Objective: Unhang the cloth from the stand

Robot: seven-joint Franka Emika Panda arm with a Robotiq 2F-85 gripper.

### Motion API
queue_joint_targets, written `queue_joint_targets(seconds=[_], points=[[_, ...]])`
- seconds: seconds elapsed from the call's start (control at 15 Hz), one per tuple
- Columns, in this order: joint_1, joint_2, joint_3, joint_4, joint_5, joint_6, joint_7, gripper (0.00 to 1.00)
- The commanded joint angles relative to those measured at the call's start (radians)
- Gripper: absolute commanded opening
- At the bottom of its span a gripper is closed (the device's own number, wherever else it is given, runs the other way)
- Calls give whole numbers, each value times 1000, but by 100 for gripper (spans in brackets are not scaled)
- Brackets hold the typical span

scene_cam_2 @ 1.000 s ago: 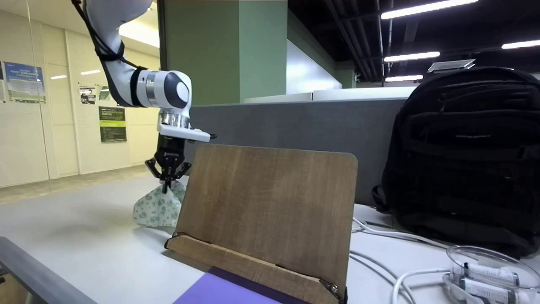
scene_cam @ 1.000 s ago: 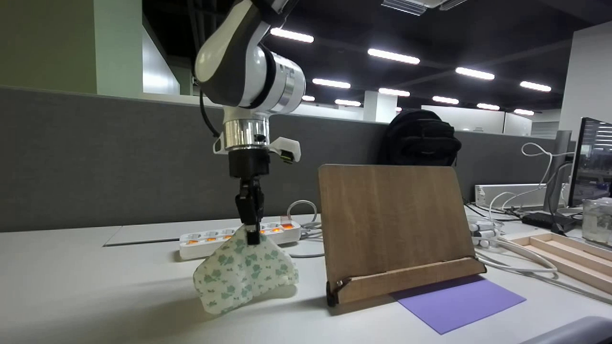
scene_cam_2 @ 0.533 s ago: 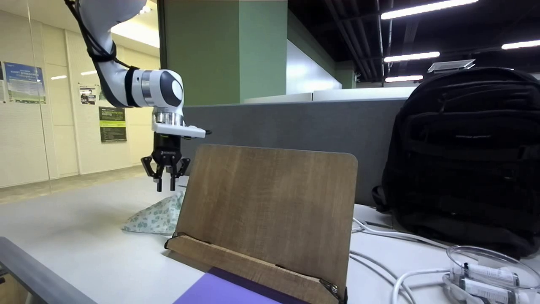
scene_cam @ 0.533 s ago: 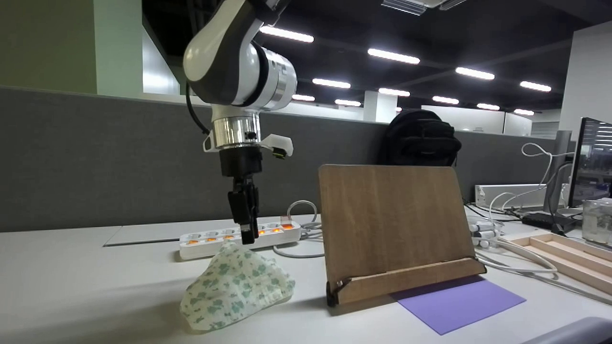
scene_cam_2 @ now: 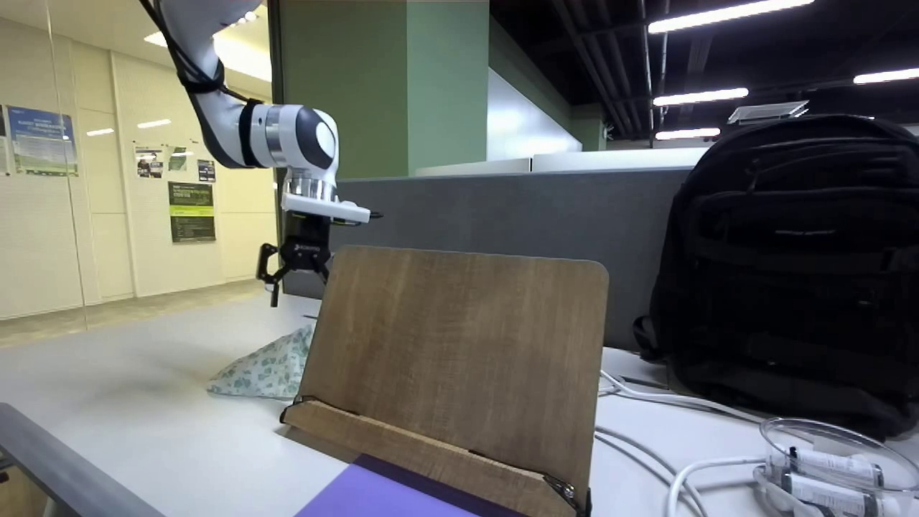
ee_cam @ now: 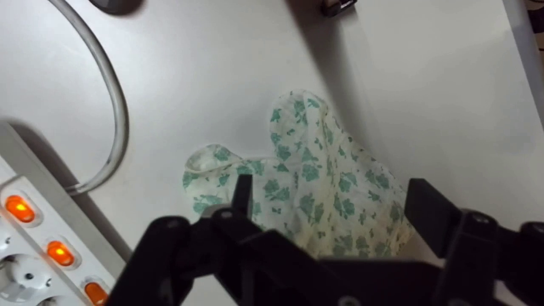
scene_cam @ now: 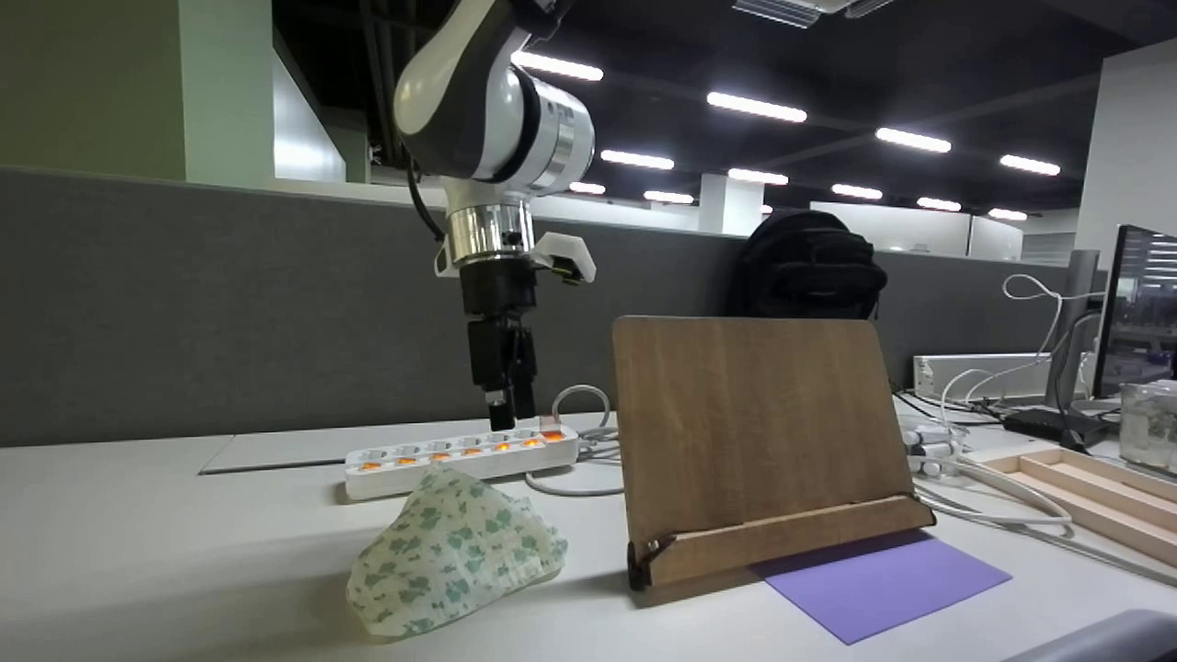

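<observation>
The cloth (scene_cam: pixel 460 556), pale with green leaf prints, lies rumpled on the table with a raised peak. It rests beside the stand (scene_cam: pixel 763 432), not on it. In an exterior view the stand's board (scene_cam_2: pixel 459 359) hides one side of the cloth (scene_cam_2: pixel 262 370). My gripper (scene_cam: pixel 513 419) hangs above the cloth and apart from it. Seen from the wrist, the gripper (ee_cam: pixel 331 182) has its fingers wide apart with nothing held; the cloth (ee_cam: pixel 314 170) shows below, between and beyond them. One finger is hidden behind the board in an exterior view.
A white power strip (scene_cam: pixel 460 460) with lit orange switches lies behind the cloth, its grey cable (ee_cam: pixel 114 102) curving nearby. A purple sheet (scene_cam: pixel 883 579) lies under the stand's front. A black backpack (scene_cam_2: pixel 790 273), a wooden tray (scene_cam: pixel 1085 501) and a grey partition (scene_cam: pixel 230 313) are farther off.
A second ago the gripper was shut on the cloth's top. It has opened and let go, the cloth has settled lower on the table, and the arm has risen away from it.
</observation>
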Motion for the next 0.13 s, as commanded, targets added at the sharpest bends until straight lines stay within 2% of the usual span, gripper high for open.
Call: queue_joint_targets(seconds=[0.0, 0.07], points=[[-14, -39, -12, 18, -26, -11, 63, 100], [-18, -44, -15, 22, -26, -13, 71, 100]])
